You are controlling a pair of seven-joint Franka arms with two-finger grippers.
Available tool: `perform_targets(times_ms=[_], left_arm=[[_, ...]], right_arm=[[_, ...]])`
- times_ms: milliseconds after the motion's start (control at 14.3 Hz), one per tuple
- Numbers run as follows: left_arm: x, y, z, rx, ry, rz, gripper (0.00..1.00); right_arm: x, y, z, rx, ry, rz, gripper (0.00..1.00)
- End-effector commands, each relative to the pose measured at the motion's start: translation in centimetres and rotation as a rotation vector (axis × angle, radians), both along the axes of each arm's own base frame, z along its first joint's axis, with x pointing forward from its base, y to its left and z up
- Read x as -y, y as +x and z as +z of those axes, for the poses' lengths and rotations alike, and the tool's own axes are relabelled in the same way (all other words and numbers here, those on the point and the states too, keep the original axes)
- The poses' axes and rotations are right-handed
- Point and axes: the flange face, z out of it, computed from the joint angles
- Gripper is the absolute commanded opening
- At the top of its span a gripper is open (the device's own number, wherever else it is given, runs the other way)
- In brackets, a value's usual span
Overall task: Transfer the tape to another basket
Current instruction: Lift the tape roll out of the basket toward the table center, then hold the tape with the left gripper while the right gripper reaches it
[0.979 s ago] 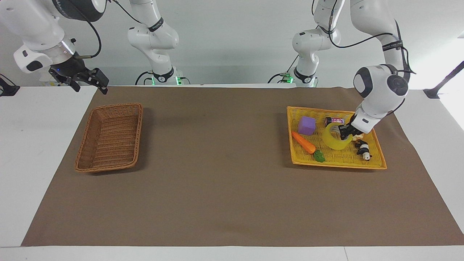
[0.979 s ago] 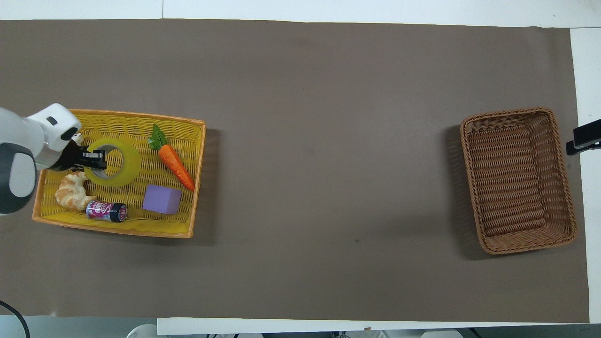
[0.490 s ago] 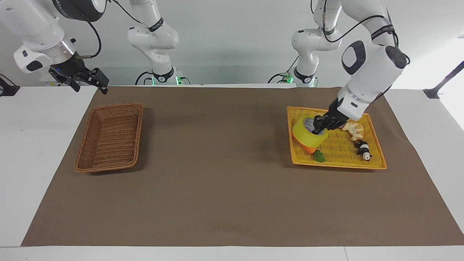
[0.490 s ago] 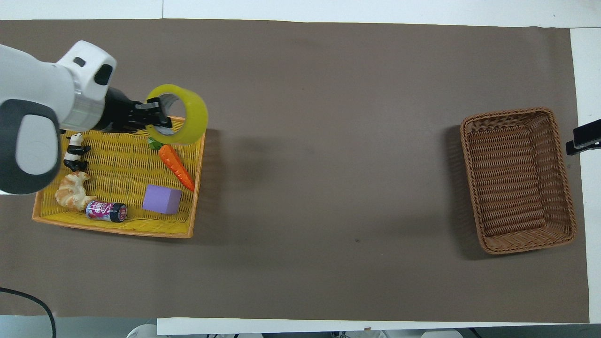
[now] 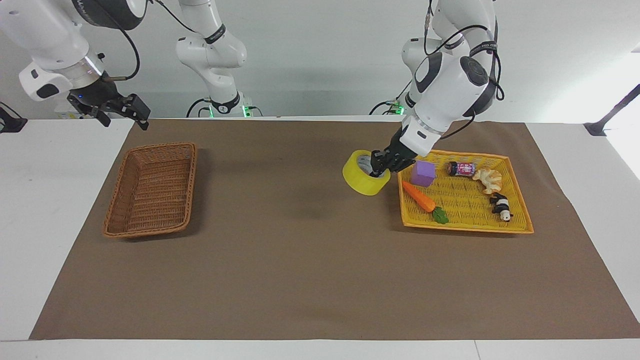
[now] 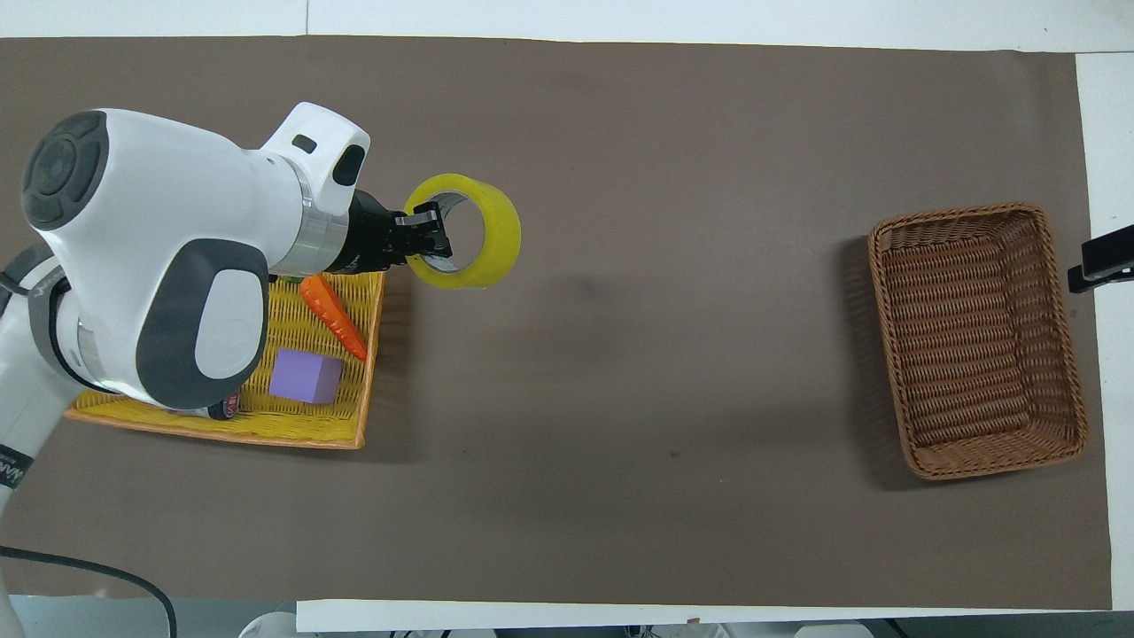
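Note:
My left gripper is shut on the wall of the yellow tape roll and holds it in the air over the brown mat, just past the yellow tray's edge toward the right arm's end. In the overhead view the left gripper and the tape show the same hold. The brown wicker basket sits empty at the right arm's end; it also shows in the overhead view. My right gripper waits in the air past the basket's corner, its tip at the overhead view's edge.
The yellow-orange tray holds a purple cube, a carrot, a small can, a croissant and a panda figure. A brown mat covers the table.
My left gripper lifted the tape out of the yellow tray and carried it past the tray's edge toward the right arm's end. The right arm has not moved.

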Motion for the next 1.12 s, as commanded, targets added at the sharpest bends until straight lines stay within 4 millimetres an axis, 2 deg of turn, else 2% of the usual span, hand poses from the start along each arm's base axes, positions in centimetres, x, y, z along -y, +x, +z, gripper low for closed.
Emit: perform_targets(times_ms=[0,140,280,350,420,560,770,909,1049], left_arm=[[0.7,0.5,1.6,0.000,-0.064,0.026,0.00],[0.7,0.7,1.6,0.013,-0.067,0.031,0.00],[0.6,0.8,1.7,0.017,-0.068,0.034,0.00],[0.6,0.8,1.6,0.020,-0.069,0.038,0.00],[0.7,0.8,1.6,0.019,-0.069,0.037,0.00],[0.9,0.6,1.7,0.012,-0.071,0.051,0.00],[0.9,0.5,1.3,-0.008,-0.057,0.068,0.00],[1.1,0.3,1.4,-0.005,-0.060,0.070,0.00],[1.4,0.2,1.5,-0.003,-0.061,0.071,0.00]], right_arm=[[0.1,-0.3,-0.1,-0.011,-0.001,0.014,0.99],[-0.6,-0.2,-0.2,-0.009,-0.001,0.031,1.00],[-2.8,0.1,-0.3,-0.009,0.004,0.074,1.00],[-4.7,0.2,-0.1,-0.008,0.019,0.138,1.00],[-5.4,0.1,-0.1,-0.011,0.055,0.197,1.00],[-7.5,0.2,-0.5,0.031,0.287,0.259,1.00],[-10.5,0.4,-0.6,0.110,0.511,0.245,1.00],[-12.4,0.0,-2.6,0.161,0.715,0.157,1.00],[-15.1,0.4,-4.2,0.211,0.794,0.115,1.00]])
